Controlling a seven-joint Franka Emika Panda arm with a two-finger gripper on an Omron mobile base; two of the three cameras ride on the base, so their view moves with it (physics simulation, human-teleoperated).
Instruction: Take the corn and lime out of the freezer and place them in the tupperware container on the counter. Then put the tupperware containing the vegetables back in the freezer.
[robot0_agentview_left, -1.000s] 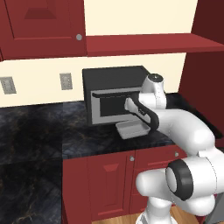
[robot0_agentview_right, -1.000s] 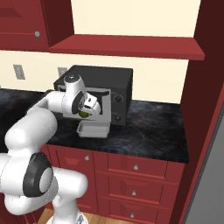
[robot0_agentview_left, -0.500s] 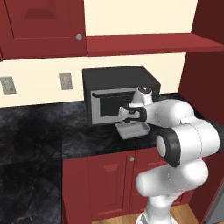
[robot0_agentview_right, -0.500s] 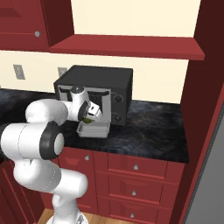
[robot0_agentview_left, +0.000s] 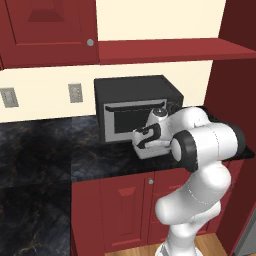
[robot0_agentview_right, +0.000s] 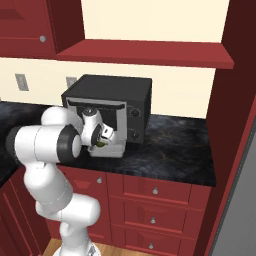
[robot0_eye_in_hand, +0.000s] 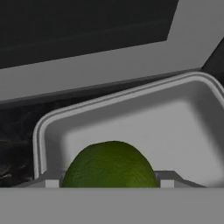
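Currently I log: hand (robot0_agentview_right: 102, 142) holding the lime (robot0_eye_in_hand: 110, 164) between its fingers, poised over the tupperware container (robot0_eye_in_hand: 183, 131), which sits on the counter (robot0_agentview_right: 175, 155) before the microwave (robot0_agentview_left: 135, 107).

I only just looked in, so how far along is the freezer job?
In hand: the claw holds the lime just above the tupperware container, which sits on the counter in front of the black microwave. The tray floor that shows is bare, with no corn on it, so nothing looks finished yet. Left: release the lime, get the corn in, then carry the container to the freezer.
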